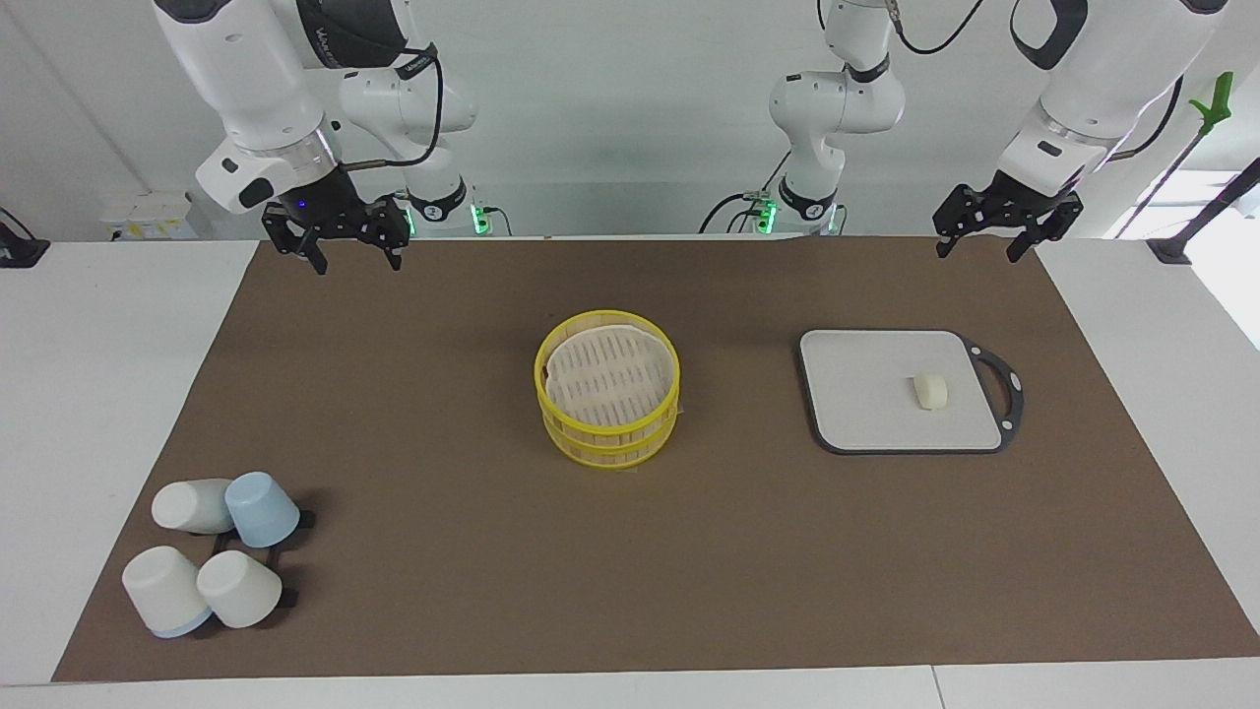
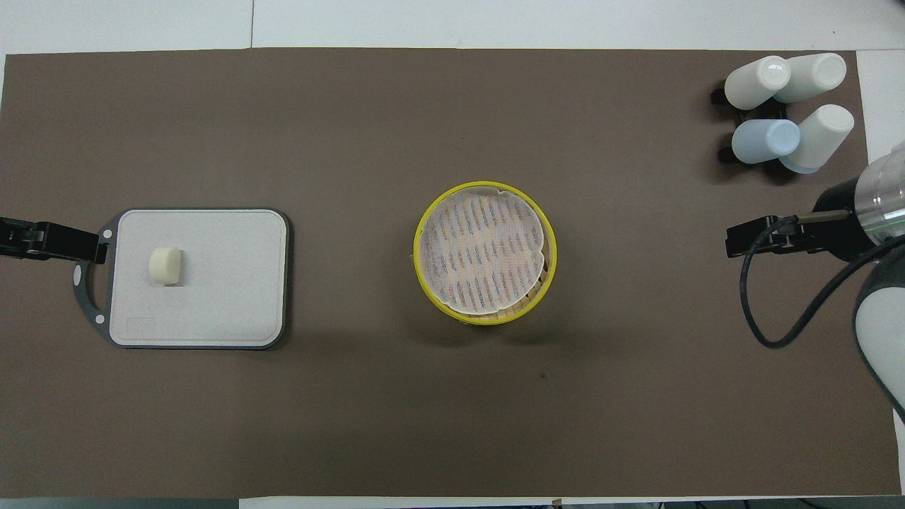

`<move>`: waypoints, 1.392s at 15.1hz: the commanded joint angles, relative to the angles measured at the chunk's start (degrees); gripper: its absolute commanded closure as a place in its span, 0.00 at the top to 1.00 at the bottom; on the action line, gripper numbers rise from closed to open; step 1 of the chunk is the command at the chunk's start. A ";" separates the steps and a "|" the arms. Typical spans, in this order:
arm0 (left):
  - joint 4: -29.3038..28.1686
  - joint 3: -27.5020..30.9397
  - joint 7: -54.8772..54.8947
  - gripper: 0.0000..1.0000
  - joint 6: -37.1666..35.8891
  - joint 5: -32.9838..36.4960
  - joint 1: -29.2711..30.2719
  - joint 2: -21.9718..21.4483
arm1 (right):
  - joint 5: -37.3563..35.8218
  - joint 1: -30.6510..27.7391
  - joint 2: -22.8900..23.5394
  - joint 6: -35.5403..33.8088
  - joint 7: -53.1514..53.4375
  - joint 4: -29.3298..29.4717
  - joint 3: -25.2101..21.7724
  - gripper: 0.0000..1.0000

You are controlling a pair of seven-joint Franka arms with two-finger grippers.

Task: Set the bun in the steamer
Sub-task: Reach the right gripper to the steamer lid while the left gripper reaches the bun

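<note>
The bun [image 1: 930, 390] lies on the board [image 1: 866, 414], toward the left arm's end of the mat [image 1: 630, 551]. The steamer [image 1: 607, 399] stands mid-mat. Four cups [image 1: 212, 551] cluster toward the right arm's end, farther from the robots.

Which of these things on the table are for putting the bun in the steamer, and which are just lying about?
For the job:
- bun, lying on the cutting board
- steamer, two stacked yellow baskets, paper liner in the top one
- left gripper and right gripper, both open, raised

Lying about:
- four cups on a black rack
</note>
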 commanded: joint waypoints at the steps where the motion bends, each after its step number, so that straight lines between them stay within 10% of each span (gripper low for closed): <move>1: -1.96 0.35 0.21 1.00 1.31 0.72 -0.58 -1.53 | 0.67 -0.31 -0.77 -0.05 -1.47 -0.38 0.10 1.00; 7: -1.96 0.35 0.21 1.00 1.22 0.72 -0.58 -1.61 | 1.46 3.97 0.71 6.17 5.78 -0.56 5.37 1.00; 11: -3.62 0.52 0.73 1.00 1.66 0.63 0.29 -2.14 | -0.81 19.08 13.94 11.02 21.45 9.07 5.37 1.00; 16: -21.35 0.96 3.35 1.00 17.62 0.63 3.01 -7.15 | -6.01 28.69 26.28 22.79 35.79 13.85 5.37 1.00; 21: -29.63 0.88 10.57 1.00 32.29 0.72 5.84 -1.90 | -9.35 32.04 31.22 29.74 38.26 10.88 4.93 1.00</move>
